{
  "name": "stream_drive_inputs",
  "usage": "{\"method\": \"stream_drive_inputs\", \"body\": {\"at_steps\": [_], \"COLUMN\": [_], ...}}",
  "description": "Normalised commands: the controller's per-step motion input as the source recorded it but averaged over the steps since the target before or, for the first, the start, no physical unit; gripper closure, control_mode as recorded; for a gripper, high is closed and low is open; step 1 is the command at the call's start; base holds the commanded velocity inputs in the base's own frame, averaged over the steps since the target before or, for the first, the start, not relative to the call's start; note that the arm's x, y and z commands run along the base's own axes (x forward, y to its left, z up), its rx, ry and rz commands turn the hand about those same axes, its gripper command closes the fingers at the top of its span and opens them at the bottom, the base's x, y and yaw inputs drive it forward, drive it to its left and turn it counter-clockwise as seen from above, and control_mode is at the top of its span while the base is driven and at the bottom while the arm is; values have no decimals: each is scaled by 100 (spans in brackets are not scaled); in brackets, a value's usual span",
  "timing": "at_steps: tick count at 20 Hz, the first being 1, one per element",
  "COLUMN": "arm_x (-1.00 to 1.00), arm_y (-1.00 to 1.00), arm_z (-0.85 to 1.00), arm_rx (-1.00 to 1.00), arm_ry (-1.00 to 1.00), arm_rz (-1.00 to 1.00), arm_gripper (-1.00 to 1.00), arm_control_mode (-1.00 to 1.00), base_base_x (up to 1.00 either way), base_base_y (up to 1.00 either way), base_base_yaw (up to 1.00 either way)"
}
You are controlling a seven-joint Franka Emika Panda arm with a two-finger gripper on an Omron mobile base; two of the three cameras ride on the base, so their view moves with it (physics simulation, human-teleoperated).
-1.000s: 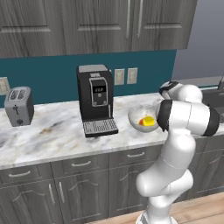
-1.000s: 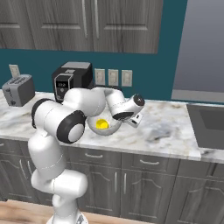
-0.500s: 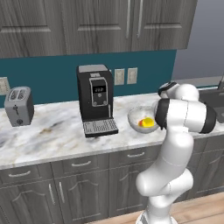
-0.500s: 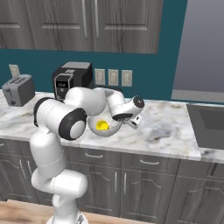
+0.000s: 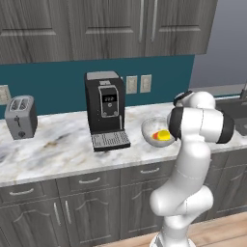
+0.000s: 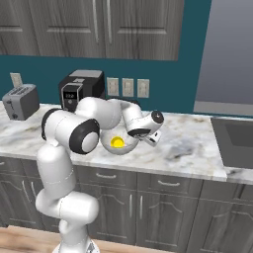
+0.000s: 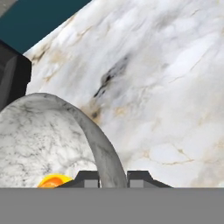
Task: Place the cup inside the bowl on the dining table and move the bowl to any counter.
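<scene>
The speckled grey-white bowl (image 5: 155, 129) (image 6: 119, 147) is at the marble counter (image 5: 62, 144) (image 6: 188, 148), right of the coffee machine. Inside it lies the yellow cup (image 5: 163, 136) (image 6: 117, 143) (image 7: 54, 180) with a red part. My gripper (image 6: 136, 140) (image 7: 113, 177) is shut on the bowl's rim (image 7: 103, 148), one fingertip inside the wall and one outside. Whether the bowl rests on the counter or hangs just above it, I cannot tell. The dining table is out of view.
A black coffee machine (image 5: 105, 110) (image 6: 79, 89) stands just left of the bowl, and a grey toaster (image 5: 20, 116) (image 6: 21, 101) sits farther left. A sink (image 6: 236, 141) is set into the counter at the right. Upper cabinets hang overhead.
The arm's elbow has shifted slightly. The bowl with the cup and the gripper on its rim stay almost where they were.
</scene>
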Motion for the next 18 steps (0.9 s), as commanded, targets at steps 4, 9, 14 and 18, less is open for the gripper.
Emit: {"method": "stream_drive_inputs", "body": {"at_steps": [4,9,14,18], "arm_x": [6,0,0,0], "arm_y": [0,0,0,0], "arm_z": [-6,0,0,0], "arm_rx": [0,0,0,0], "arm_ry": [0,0,0,0], "arm_rz": [0,0,0,0], "arm_gripper": [100,100,-100,-100], "arm_control_mode": [-100,-100,-100,-100], "base_base_x": [0,0,0,0], "base_base_y": [0,0,0,0], "base_base_yaw": [0,0,0,0]}}
